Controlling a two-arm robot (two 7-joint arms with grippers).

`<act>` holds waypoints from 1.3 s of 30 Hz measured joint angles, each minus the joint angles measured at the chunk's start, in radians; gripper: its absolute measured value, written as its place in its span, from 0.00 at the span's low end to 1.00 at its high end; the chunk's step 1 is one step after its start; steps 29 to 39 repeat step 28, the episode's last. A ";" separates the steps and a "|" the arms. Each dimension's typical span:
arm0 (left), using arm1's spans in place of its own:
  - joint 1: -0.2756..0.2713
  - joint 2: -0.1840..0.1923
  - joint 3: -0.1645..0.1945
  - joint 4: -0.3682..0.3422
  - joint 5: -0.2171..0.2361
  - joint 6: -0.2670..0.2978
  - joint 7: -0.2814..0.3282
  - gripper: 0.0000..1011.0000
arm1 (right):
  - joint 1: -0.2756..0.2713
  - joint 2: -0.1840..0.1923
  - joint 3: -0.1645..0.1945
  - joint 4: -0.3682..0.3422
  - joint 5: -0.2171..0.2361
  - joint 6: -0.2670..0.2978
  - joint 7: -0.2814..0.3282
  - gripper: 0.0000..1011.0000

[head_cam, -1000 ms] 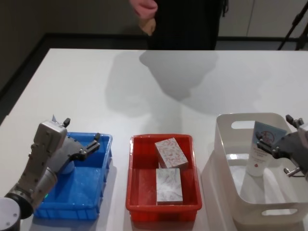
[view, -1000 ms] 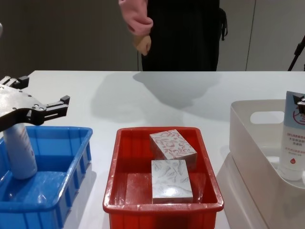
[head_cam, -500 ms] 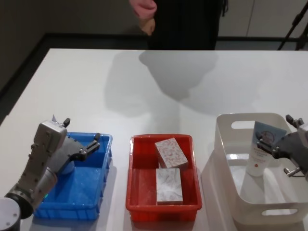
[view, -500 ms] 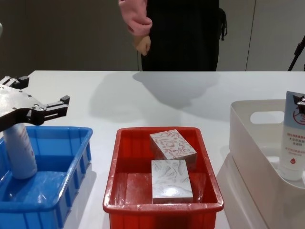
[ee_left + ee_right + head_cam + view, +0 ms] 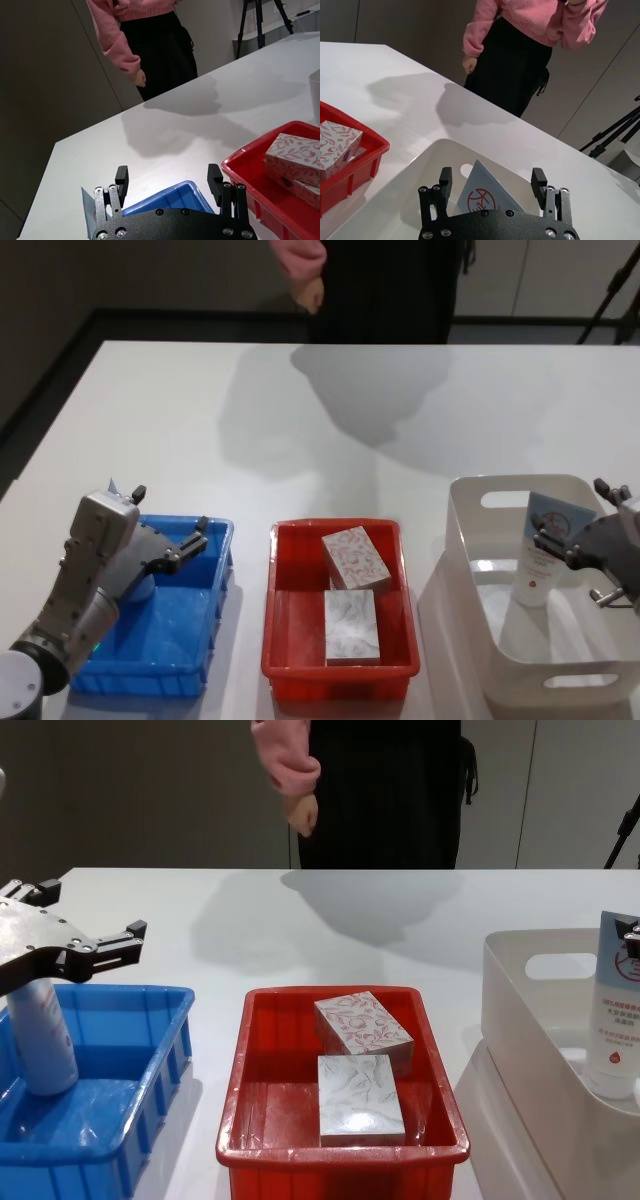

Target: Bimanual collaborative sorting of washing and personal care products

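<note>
Nothing on the table has shifted since the earlier frames; both arms hold the same poses. Nearest the robot stand three bins in a row: a blue bin (image 5: 200,660) on the left, a red bin (image 5: 285,640) in the middle, a white basket (image 5: 470,540) on the right. The chest view shows a whitish bottle (image 5: 40,1045) upright in the blue bin under the left gripper (image 5: 85,942), whose fingers are spread wide above it without touching; from the head camera the arm covers most of that bottle. Two patterned boxes (image 5: 362,1020) lie in the red bin. One pale-blue tube (image 5: 545,550) stands cap-down in the white basket, and the right gripper (image 5: 575,525) straddles its top, fingers wide and not pressing it. Only the right wrist view shows the tube's red circled logo between the fingers (image 5: 445,180)
</note>
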State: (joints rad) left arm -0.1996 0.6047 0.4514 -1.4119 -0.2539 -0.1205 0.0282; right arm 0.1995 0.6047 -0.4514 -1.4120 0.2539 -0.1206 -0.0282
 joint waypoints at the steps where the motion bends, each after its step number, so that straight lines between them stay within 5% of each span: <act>1: 0.000 0.000 0.000 0.000 0.000 0.000 0.000 0.99 | 0.000 0.000 0.000 0.000 0.000 0.000 0.000 0.99; 39: 0.000 0.000 0.000 0.000 0.000 0.000 0.000 0.99 | 0.000 0.000 0.000 0.000 0.000 0.000 0.000 0.99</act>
